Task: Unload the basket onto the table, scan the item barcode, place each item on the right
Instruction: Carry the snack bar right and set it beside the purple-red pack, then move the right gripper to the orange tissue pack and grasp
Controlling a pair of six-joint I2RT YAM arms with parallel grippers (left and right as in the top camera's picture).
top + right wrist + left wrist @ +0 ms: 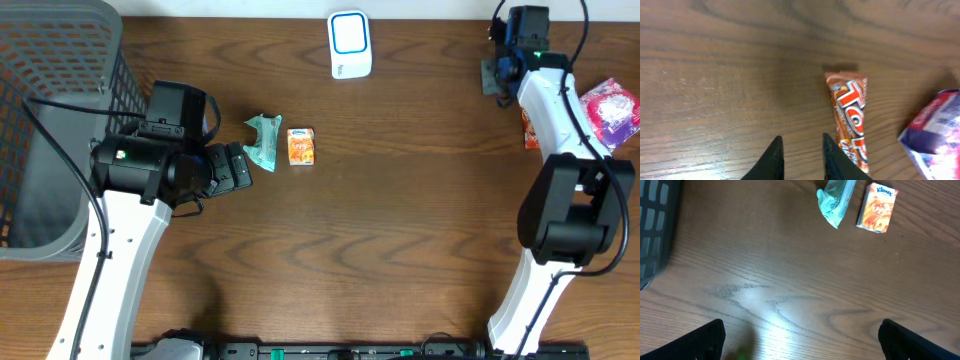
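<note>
A white barcode scanner (350, 44) stands at the table's back middle. A teal packet (264, 141) (836, 200) and an orange Kleenex pack (301, 146) (877, 208) lie side by side left of centre. My left gripper (236, 168) (801, 326) hovers just left of them, wide open and empty. An orange candy bar (531, 131) (851, 117) and a pink-purple packet (611, 110) (937, 132) lie at the right. My right gripper (800, 141) is well above bare wood, its right finger (837, 160) beside the candy bar. Its jaws stand slightly apart with nothing between them.
A dark mesh basket (50, 120) (652, 225) fills the table's left end, close behind the left arm. The right arm (555, 110) reaches along the right side to the back edge, and bare wood lies between the two groups of items.
</note>
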